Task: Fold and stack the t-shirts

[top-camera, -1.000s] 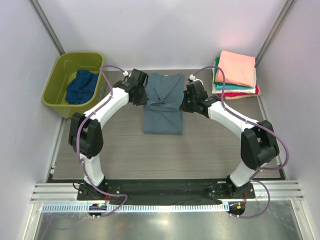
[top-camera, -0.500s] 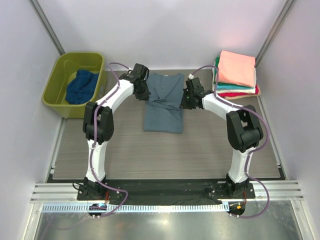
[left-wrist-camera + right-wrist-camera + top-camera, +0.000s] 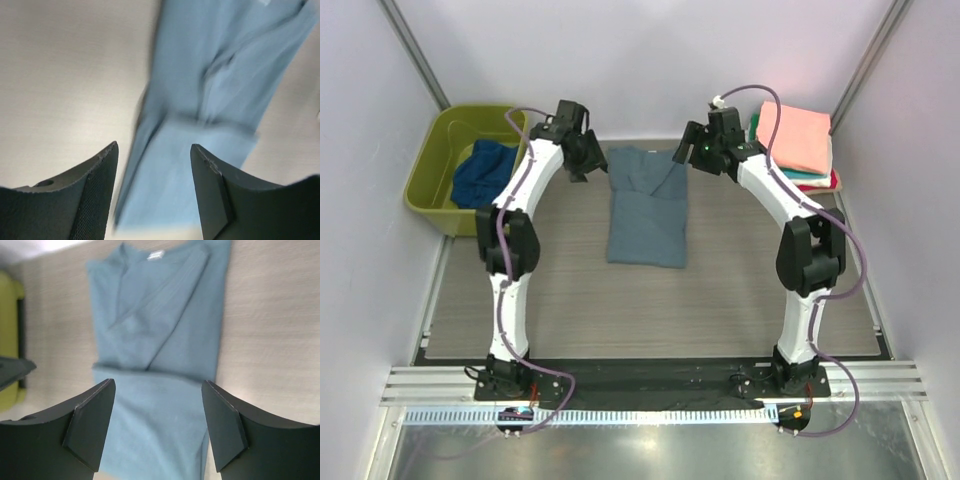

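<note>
The left gripper (image 3: 154, 147) is held with its jaws apart and empty, and so is the right gripper (image 3: 157, 384). The grey-blue t-shirt (image 3: 647, 205) is seen partly folded on the table (image 3: 540, 300), beneath and between the 2 grippers. A navy t-shirt (image 3: 485, 172) is seen in the tub (image 3: 430, 185) beside the left gripper. A salmon-topped stack of t-shirts (image 3: 798, 138) is seen beside the right gripper.

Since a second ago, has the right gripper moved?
Yes. The right gripper moved toward the far edge of the table, from beside the grey-blue t-shirt's middle to its collar end, level with the folded stack.
</note>
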Robot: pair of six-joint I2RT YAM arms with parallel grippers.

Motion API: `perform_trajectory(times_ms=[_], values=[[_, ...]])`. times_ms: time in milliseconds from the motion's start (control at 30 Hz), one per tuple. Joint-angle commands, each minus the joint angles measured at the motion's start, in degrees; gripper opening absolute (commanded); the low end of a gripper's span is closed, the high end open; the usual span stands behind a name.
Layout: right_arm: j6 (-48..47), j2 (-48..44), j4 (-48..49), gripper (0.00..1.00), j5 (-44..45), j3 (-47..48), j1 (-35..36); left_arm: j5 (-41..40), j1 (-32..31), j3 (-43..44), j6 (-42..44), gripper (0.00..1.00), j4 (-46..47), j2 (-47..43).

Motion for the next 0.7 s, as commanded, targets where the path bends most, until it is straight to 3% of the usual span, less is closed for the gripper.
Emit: perform_trajectory(times_ms=[0,300,433,667], values=[[-0.8,-6.3,-0.1,0.76,-2.8,-6.1,3.8,0.4,-0.6,-13.3,-0.5,0.61,5.2,-15.2],[0.6,-19.6,7.3,0.77,-4.8,-33.1,7.0,4.1,-0.9,-45.1,-0.6,0.58,13.2,-30.4],[1.8,-25.3,11.6,0.79,-8.8,-44.0,7.0,3.8,-1.6,-54.8,-1.2,0.58,17.5,-36.5],[2.9,-28.7,15.7,0.79,-12.5,-53.0,7.1,3.1,-2.5,-67.6,-2.7,0.58,24.7,-43.7]])
